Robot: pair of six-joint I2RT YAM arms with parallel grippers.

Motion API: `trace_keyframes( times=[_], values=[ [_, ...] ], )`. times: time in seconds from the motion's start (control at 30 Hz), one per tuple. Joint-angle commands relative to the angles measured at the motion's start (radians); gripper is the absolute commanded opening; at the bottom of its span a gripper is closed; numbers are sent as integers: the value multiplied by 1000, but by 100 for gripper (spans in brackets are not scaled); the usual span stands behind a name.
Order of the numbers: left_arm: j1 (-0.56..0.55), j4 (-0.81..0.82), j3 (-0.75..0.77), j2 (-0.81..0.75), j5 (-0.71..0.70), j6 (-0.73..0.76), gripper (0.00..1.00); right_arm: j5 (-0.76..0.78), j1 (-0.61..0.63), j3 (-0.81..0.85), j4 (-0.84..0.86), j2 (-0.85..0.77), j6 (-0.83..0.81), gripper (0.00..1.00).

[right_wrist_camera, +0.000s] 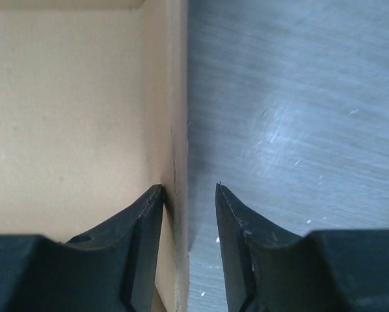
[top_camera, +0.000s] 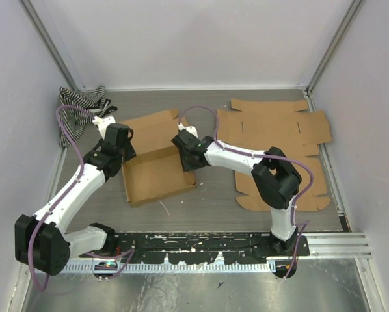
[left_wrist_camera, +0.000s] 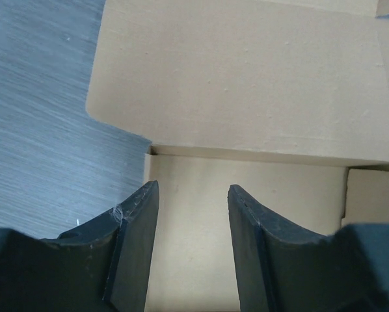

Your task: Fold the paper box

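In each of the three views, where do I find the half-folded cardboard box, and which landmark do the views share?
Top external: the box lies left of centre on the grey table.
Left wrist: it fills the top and middle, behind the left fingers.
Right wrist: it takes the left half; its wall stands between the right fingers.
Shared landmark: the grey table beside the box.

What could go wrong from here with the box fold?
1. The right pincer straddles a side wall of the box with jaws apart. Ungripped, the wall may spring outward.
2. The left pincer hangs open over the box's inside. Pushing down could slide the box rather than crease it.
3. The rear flap lies unfolded, so probably nothing locks the walls yet.
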Motion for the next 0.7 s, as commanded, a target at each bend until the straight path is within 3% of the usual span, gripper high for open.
trace_keyframes(
  times=[0.0, 0.37, 0.47, 0.57, 0.67],
  values=[
    [32, -18, -60, -19, 10, 10, 53, 116, -27, 135, -10, 49, -26, 44],
    [54, -20, -135, -22, 115, 18, 51, 24, -49, 263, -12, 160, -132, 39],
    [56, -25, -144, -9, 125, 26, 52, 6, -52, 269, -21, 174, -143, 26],
    [56, -28, -137, 35, 128, 32, 51, 54, -52, 266, -48, 181, -128, 3],
    [55, -20, -133, 91, 141, 35, 51, 150, -50, 237, -72, 166, -84, 1]
  ],
)
